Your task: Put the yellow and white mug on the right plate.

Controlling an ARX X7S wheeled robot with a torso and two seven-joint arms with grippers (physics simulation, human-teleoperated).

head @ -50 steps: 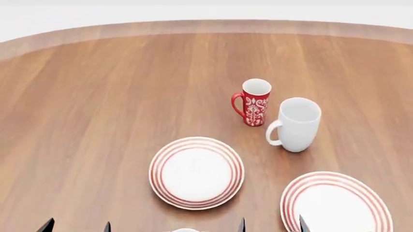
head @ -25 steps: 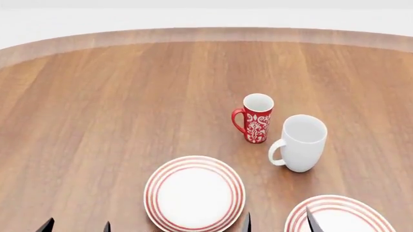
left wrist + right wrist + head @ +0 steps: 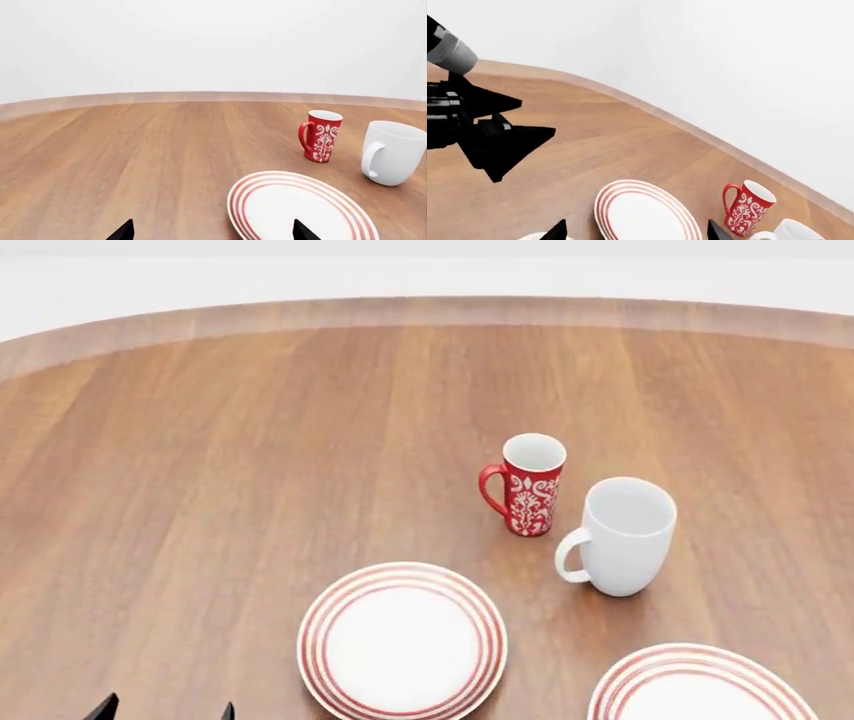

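The yellow and white mug does not show clearly in any view; a pale rounded edge (image 3: 527,236) sits at the bottom of the right wrist view, and I cannot tell what it is. The right plate (image 3: 694,652), white with red rings, lies at the head view's bottom right, partly cut off. My left gripper (image 3: 163,710) is open and empty at the bottom left, and it also shows in the left wrist view (image 3: 213,232) and the right wrist view (image 3: 537,117). My right gripper (image 3: 637,232) is open and empty, out of the head view.
A matching left plate (image 3: 403,572) lies near the table's front middle, and it also shows in the left wrist view (image 3: 300,210) and the right wrist view (image 3: 647,215). A slim red patterned mug (image 3: 531,485) and a taller white mug (image 3: 621,535) stand behind the plates. The round wooden table's far edge (image 3: 427,310) curves across the back.
The head view tilted up, so plates and mugs slid down the picture. Since half a second ago the right gripper's fingertips dropped out of the head view; the rest is still.
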